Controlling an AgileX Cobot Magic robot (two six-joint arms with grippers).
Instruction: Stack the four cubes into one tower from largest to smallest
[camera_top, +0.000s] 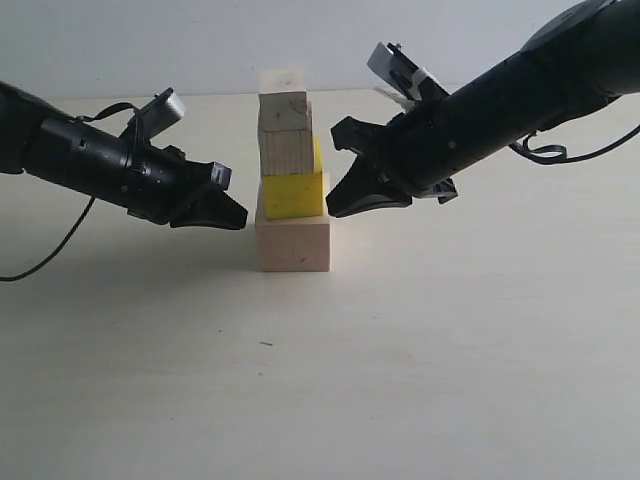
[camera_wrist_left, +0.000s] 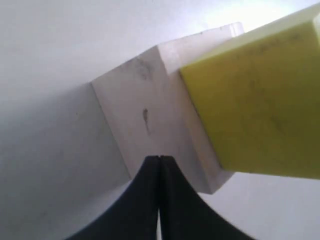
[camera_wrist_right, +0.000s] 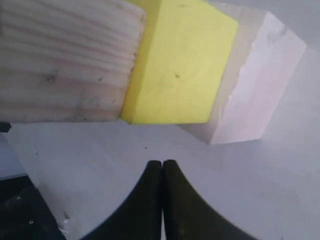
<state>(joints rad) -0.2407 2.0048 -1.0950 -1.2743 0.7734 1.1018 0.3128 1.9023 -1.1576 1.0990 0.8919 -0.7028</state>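
Observation:
The tower stands mid-table in the exterior view. Its base is the large pale wood cube (camera_top: 293, 246), then the yellow cube (camera_top: 293, 195), the medium wood cube (camera_top: 288, 152) and the small wood cube (camera_top: 284, 110) as top. My left gripper (camera_top: 240, 218) is shut and empty, its tips close beside the base cube's left side. The right gripper (camera_top: 335, 208) is also shut and empty, just right of the yellow cube. The left wrist view has the left gripper (camera_wrist_left: 159, 159) before the base cube (camera_wrist_left: 145, 115). The right gripper (camera_wrist_right: 162, 164) hangs over table short of the yellow cube (camera_wrist_right: 180, 65).
The pale table (camera_top: 420, 350) stretches around the tower. Both dark arms reach in from the left and right edges, and a black cable (camera_top: 50, 255) trails from the left arm. A white wall runs behind.

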